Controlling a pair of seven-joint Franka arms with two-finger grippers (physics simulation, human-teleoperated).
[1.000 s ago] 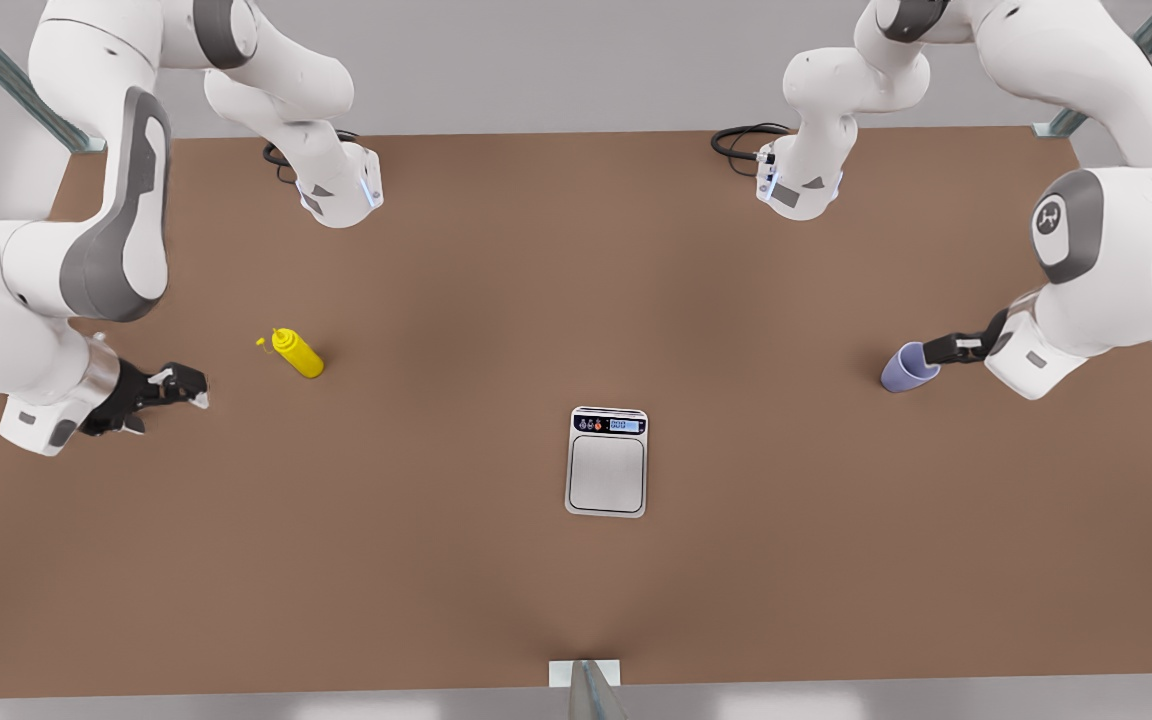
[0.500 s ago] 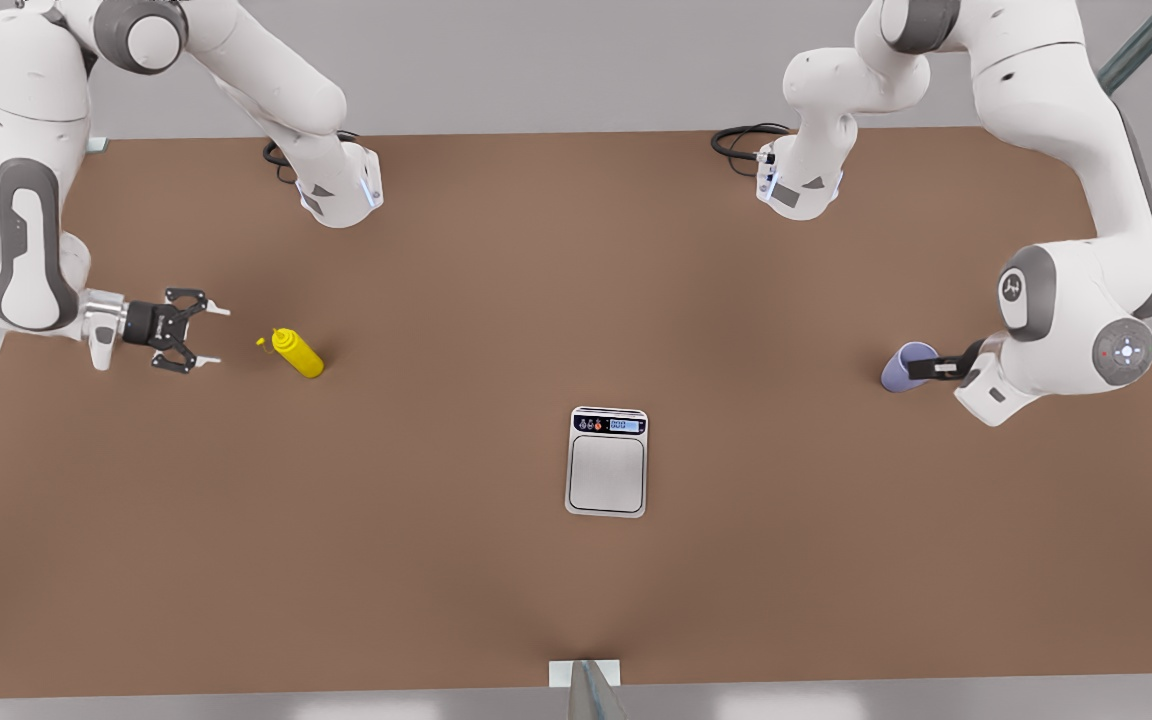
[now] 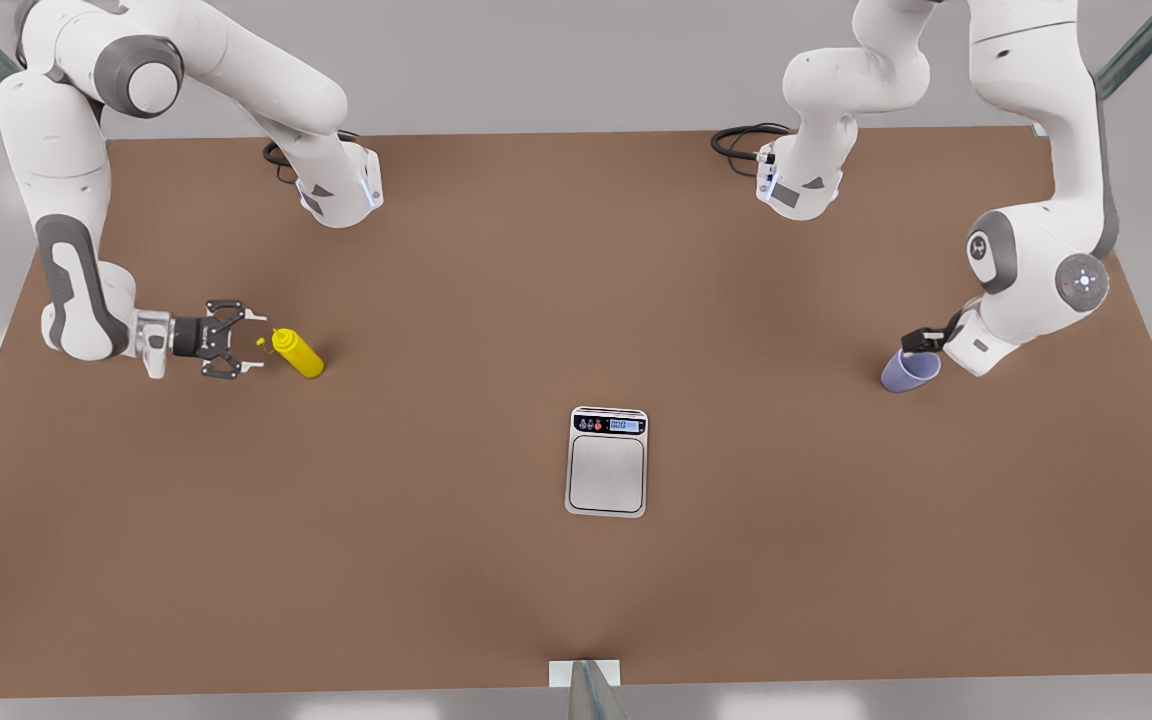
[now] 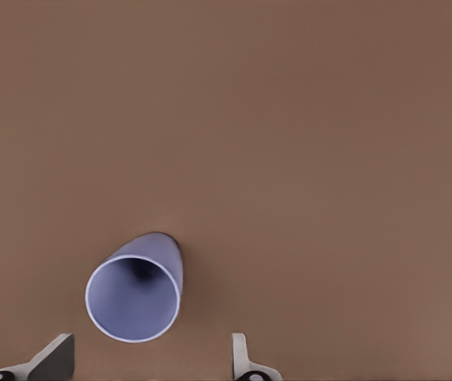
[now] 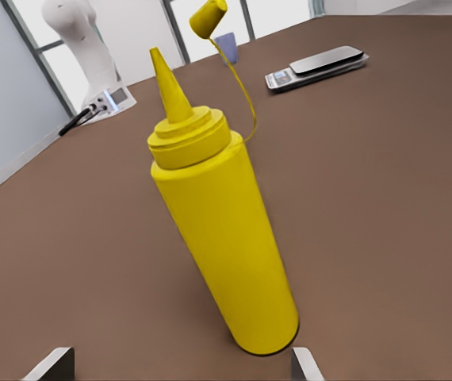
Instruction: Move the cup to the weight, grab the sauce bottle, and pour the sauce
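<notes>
The lavender cup stands upright on the brown table at the front view's right, its purple inside facing the camera. My left gripper hangs just above and behind it, open, with its fingertips spread wider than the cup and not touching it. The yellow sauce bottle stands at the front view's left. My right gripper is level with the table beside the bottle's nozzle, open, and the bottle rises just ahead of its fingertips. The silver weight lies mid-table.
Both arm bases and their black cables sit along the table's far edge. The weight and the cup show far behind the bottle in the right wrist view. A metal post stands at the near edge.
My right gripper swung in from the table's edge to just beside the bottle's nozzle. My left arm came down and turned, lowering its gripper towards the cup. The cup, bottle and weight stayed put.
</notes>
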